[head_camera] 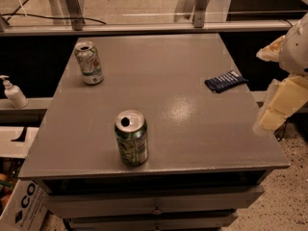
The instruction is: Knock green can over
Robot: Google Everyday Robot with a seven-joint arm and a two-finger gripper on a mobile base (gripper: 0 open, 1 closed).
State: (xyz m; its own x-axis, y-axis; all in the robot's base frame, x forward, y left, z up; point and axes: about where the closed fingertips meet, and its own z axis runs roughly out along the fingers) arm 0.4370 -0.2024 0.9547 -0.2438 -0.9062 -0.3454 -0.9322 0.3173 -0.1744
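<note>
Camera view: the tool (281,107) hangs just off the right edge of the worktop (192,129); whether it is apart or together I cannot tell. The green can (131,137) stands upright well to the tool's left, near the front edge. A hard shove could roll it off that edge. A low sweep across might catch the blue packet (225,81), which lies nearer the tool. Aiming farther back would strike the paler can (89,63) instead. Count: two cans, one packet, one pump bottle (13,92) beyond the worktop.
</note>
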